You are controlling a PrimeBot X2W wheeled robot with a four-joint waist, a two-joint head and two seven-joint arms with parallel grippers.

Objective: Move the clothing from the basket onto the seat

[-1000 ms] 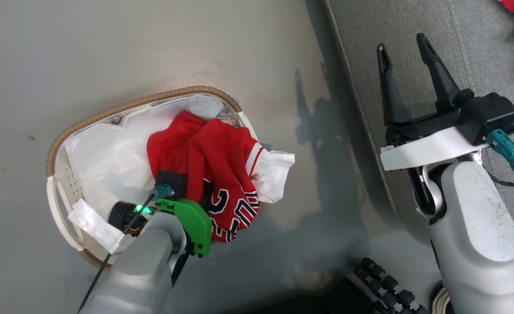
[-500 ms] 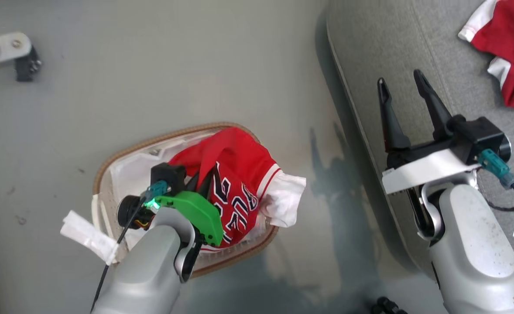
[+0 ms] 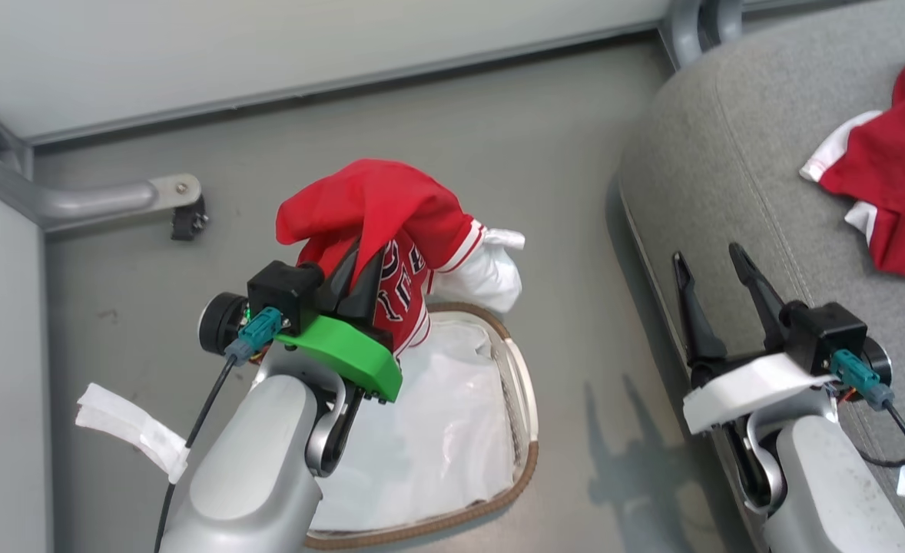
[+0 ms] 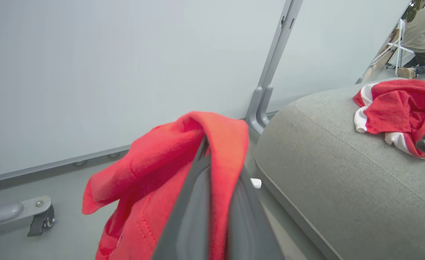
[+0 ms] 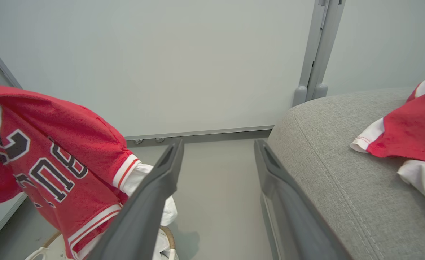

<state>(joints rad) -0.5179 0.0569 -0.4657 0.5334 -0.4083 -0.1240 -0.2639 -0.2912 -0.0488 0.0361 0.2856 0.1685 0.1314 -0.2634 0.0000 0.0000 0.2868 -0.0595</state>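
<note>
Gripping the numbered jersey (image 3: 376,207) with closed fingers above the basket (image 3: 525,430), the left gripper (image 3: 368,257) would do best lifting high, then swinging right so the hanging hem cleared the seat (image 3: 729,153) edge. The right gripper (image 3: 707,255), fingers spread and empty, stood in that path beside the seat. A second jersey (image 3: 890,200) lay on its far right.
</note>
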